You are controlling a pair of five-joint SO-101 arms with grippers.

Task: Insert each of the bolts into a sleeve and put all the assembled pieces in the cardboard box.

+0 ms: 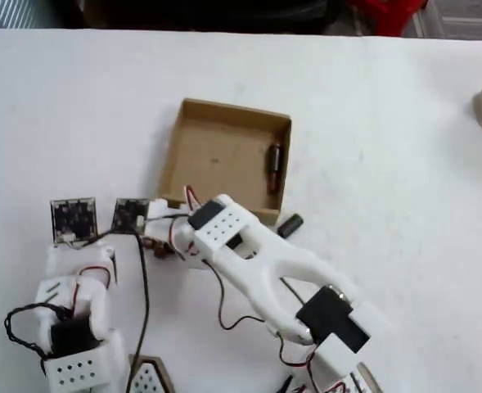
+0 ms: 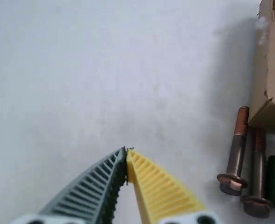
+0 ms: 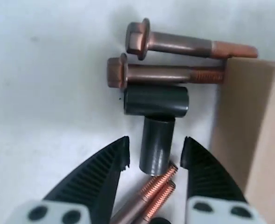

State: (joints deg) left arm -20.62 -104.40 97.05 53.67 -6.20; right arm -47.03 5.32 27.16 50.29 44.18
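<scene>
Done so far: one assembled piece in cardboard box, probably bolt plus sleeve, too small to confirm. Still to do: everything else. Right gripper spread wide astride a loose sleeve near the box wall, gripping nothing. From right wrist view: two bolts, second sleeve, two more threaded ends. From high view instead: box contents. Left gripper closed, empty, over bare table.

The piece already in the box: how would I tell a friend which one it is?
Find the open cardboard box in the middle of the white table. A slim dark-and-copper piece lies on its floor against the right-hand wall in the high view. It alone is inside the box; a loose dark sleeve lies just outside, by the near corner.
</scene>
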